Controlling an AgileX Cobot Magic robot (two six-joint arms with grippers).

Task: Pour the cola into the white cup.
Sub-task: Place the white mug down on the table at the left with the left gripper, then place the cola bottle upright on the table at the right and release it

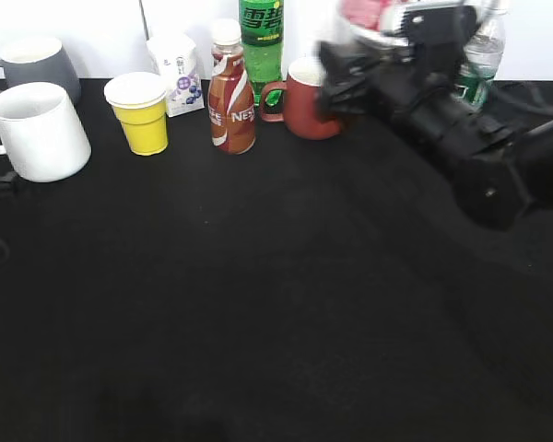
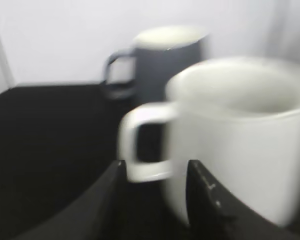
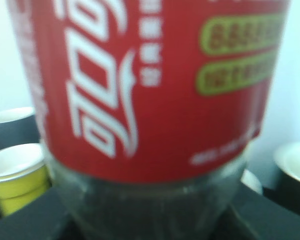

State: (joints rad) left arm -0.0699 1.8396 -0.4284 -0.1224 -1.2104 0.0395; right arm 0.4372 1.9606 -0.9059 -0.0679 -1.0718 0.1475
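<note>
Cola bottle (image 3: 155,100) sits gripped in right jaws; left jaws part open short of white cup's (image 2: 240,135) handle, grey mug (image 2: 160,60) behind.

cola (image 3: 155,95): fills right wrist view, cap and base cut off, label text blurred; liquid level unreadable. In exterior view only blurred red scrap at top edge (image 1: 364,11), rest hidden behind right pincer (image 1: 350,78), itself motion-smeared; jaw state unreadable. White cup (image 2: 240,135): soft focus in left wrist view, right side and base cut off; in exterior view handle cut by left edge. Left pincer (image 2: 152,200): only two fingertips in frame, handle ahead of them, contact unclear. Grey mug (image 2: 160,60): blurred, partly behind white cup.
</note>
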